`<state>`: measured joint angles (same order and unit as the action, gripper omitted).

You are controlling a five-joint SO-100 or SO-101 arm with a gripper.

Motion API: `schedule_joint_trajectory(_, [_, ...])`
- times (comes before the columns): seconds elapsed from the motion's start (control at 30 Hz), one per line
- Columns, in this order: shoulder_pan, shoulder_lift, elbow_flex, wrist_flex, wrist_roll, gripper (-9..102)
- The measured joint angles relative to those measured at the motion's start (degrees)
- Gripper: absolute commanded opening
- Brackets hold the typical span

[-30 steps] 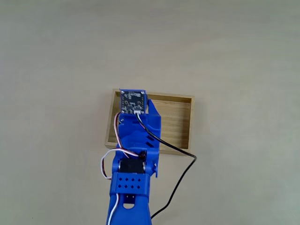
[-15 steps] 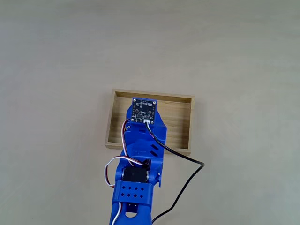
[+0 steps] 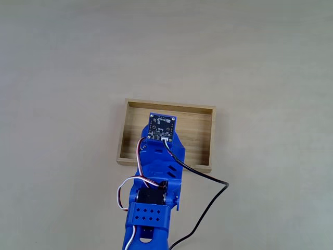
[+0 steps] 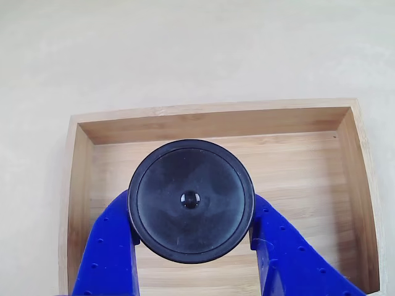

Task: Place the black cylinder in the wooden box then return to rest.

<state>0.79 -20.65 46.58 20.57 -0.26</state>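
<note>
Right now your blue gripper [image 4: 191, 240] squeezes the black cylinder [image 4: 191, 200] from both sides, one finger [image 4: 108, 253] on each side of it. You hold the cylinder above the floor of the wooden box [image 4: 296, 172], inside its walls. In the fixed view, your arm [image 3: 156, 177] reaches over the box [image 3: 200, 130] from its near edge.

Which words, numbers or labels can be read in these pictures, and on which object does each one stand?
None can be read.
Circuit board on the blue arm: small marks, too blurred to read.
Black cylinder, wooden box, gripper: no text.
</note>
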Motion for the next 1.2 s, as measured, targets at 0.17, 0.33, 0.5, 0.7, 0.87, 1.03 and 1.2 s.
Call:
schedule_joint_trajectory(0.17, [0.0, 2.7, 0.0, 0.0, 0.0, 16])
schedule_joint_trajectory(0.33, [1.2, 7.4, -0.1, 0.0, 0.0, 16])
schedule_joint_trajectory(0.5, [1.9, 10.4, -2.4, 0.0, 0.0, 16])
schedule_joint_trajectory(0.7, [1.9, 10.9, -4.5, 0.0, 0.0, 17])
schedule_joint_trajectory(0.87, [1.9, 12.0, -4.5, 0.0, 0.4, 17])
schedule_joint_trajectory(1.03, [1.9, 13.5, -5.1, 0.0, 1.9, 17])
schedule_joint_trajectory(1.2, [1.9, 15.5, -7.2, 0.0, 2.1, 17])
